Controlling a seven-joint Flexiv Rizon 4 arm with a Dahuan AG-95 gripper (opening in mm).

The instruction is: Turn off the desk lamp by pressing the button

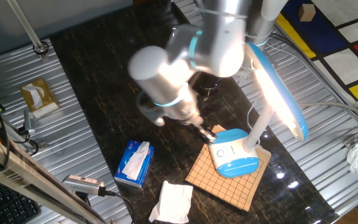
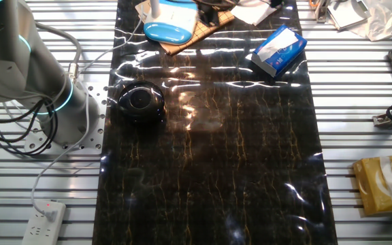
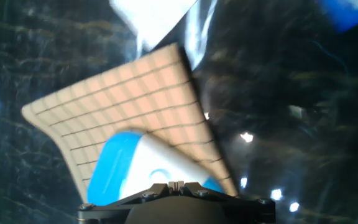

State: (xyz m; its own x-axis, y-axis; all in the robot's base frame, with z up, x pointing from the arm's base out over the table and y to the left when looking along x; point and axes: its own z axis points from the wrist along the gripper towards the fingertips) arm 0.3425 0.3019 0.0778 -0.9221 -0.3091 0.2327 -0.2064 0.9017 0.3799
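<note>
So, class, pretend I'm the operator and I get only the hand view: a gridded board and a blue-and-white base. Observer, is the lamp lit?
Observer: Yes. In one fixed view the desk lamp has its long head glowing bright.
Operator: Where is the gripper?
Observer: The gripper hangs by a corner of the board, beside the base, seemingly not over the button.
Operator: Anything else nearby?
Observer: A black round device sits on the dark mat.

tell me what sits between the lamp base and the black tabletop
A gridded wooden board lies under the lamp base, on the dark tabletop. One fixed view shows it best; the hand view shows the same board beneath the blue-and-white base.
</note>
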